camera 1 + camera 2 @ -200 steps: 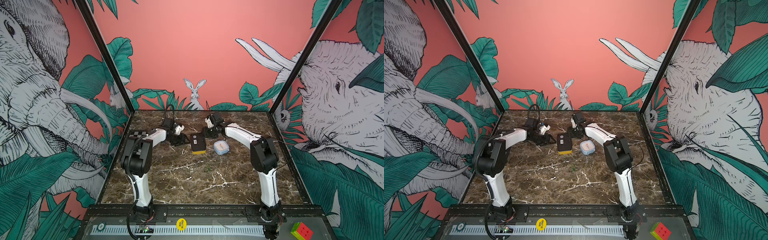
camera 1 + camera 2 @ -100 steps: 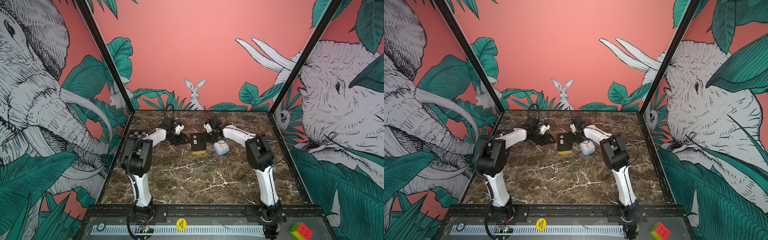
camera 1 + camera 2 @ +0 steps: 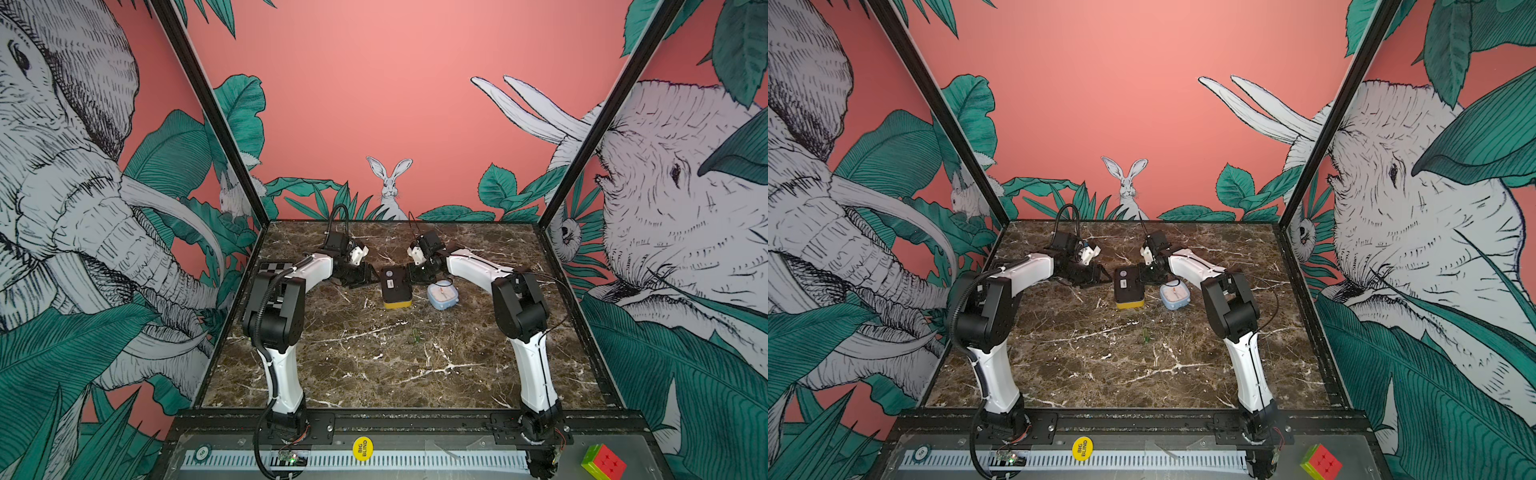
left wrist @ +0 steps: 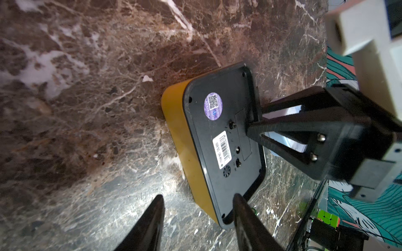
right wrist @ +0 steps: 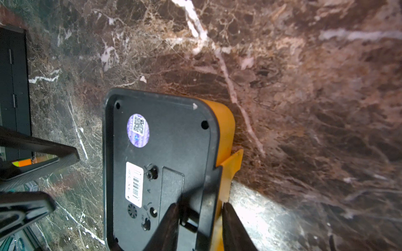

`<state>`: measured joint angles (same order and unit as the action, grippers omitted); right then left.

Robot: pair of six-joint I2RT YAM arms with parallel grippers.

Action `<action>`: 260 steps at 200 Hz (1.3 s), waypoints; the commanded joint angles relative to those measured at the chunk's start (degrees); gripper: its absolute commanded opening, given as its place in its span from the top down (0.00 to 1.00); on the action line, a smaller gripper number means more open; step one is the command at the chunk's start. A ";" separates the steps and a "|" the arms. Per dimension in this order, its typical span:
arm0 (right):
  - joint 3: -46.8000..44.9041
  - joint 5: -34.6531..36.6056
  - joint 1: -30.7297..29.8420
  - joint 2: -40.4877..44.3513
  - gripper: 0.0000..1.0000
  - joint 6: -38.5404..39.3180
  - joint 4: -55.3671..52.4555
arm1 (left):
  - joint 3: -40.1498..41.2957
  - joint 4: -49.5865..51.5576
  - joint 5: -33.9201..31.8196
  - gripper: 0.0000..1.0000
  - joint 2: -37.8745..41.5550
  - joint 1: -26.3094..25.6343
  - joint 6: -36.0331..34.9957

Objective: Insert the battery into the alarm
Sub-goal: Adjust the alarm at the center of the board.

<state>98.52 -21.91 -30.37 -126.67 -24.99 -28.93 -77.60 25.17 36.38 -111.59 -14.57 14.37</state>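
Note:
The alarm [image 3: 397, 286] [image 3: 1128, 286] lies face down at the back middle of the table: a yellow body with its black back panel up [image 4: 226, 87] [image 5: 174, 130]. My right gripper [image 5: 199, 205] [image 3: 417, 272] straddles the alarm's right rim. One finger is over the battery cover [image 5: 171, 184] and the other is beside the yellow side. The jaws are narrow, with a small gap still showing. My left gripper [image 4: 196, 200] [image 3: 365, 276] stands open at the alarm's left side, holding nothing. One of its fingertips [image 4: 238, 200] is by a corner. The battery is not in view.
A small light-blue clock [image 3: 442, 295] [image 3: 1175, 297] sits just right of the alarm, under the right forearm. A tiny green scrap [image 3: 414, 336] lies mid-table. A colour cube [image 3: 603, 463] rests on the front rail outside the table. Patterned walls close off three sides.
My right gripper has come down onto the alarm's rim, and its jaws have narrowed. The left arm has hardly moved.

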 commanded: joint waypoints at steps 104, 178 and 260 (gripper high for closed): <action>-7.52 -2.70 1.45 3.97 0.82 0.26 -1.43 | -4.57 -3.15 1.11 0.29 -3.25 0.24 3.66; -7.13 -5.24 3.08 2.72 0.94 -0.59 -0.45 | -4.31 -8.11 2.89 0.11 -6.52 0.68 11.68; -4.67 -6.78 3.37 0.39 0.96 0.08 -1.66 | -3.44 -20.54 7.97 0.31 -10.38 0.20 23.94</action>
<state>93.12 -29.43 -27.31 -123.22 -25.26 -28.60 -80.99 9.93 41.65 -121.82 -14.15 33.52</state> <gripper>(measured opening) 0.093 0.718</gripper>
